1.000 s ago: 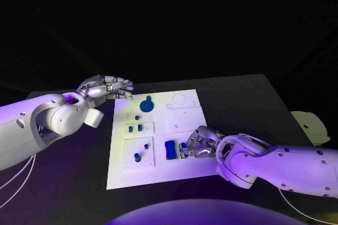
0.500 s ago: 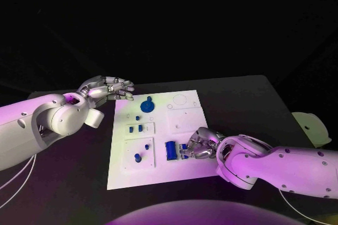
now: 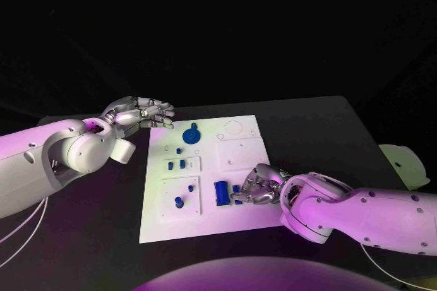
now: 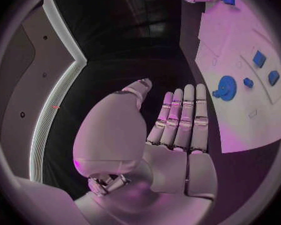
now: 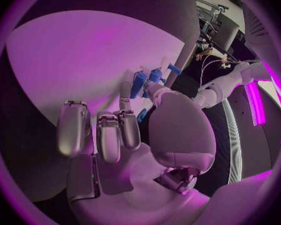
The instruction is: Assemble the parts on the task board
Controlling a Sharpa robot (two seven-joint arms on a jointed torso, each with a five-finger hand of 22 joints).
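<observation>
Board: the white board [image 3: 239, 212] is seen in the middle of the head view, lying flat on the black table [image 3: 309, 124], its long side running from upper centre to lower left.
Parts: a round blue disc [image 3: 191, 137] is seen near the board's upper left corner; two small blue blocks [image 3: 175, 165] are placed just below it in a raised square; two more small blue pieces [image 3: 183, 196] are found in the lower left square; a long blue bar [image 3: 220, 194] is laid flat near the board's middle, lower down.
Right hand: the right hand [image 3: 257, 187] is seen at the lower centre of the head view, laid over the board just right of the bar, with fingers curled onto a small blue part [image 3: 237, 195]. Whether the part is actually gripped cannot be told. In the right wrist view the fingertips [image 5: 125, 104] are seen near blue pieces [image 5: 147, 78] on the board.
Left hand: the left hand [image 3: 139, 113] is held at the upper left, just off the board's upper left corner, above the table. Nothing is held; in the left wrist view its fingers [image 4: 181, 117] are stretched straight and side by side, with the disc [image 4: 226, 87] well beyond them.
</observation>
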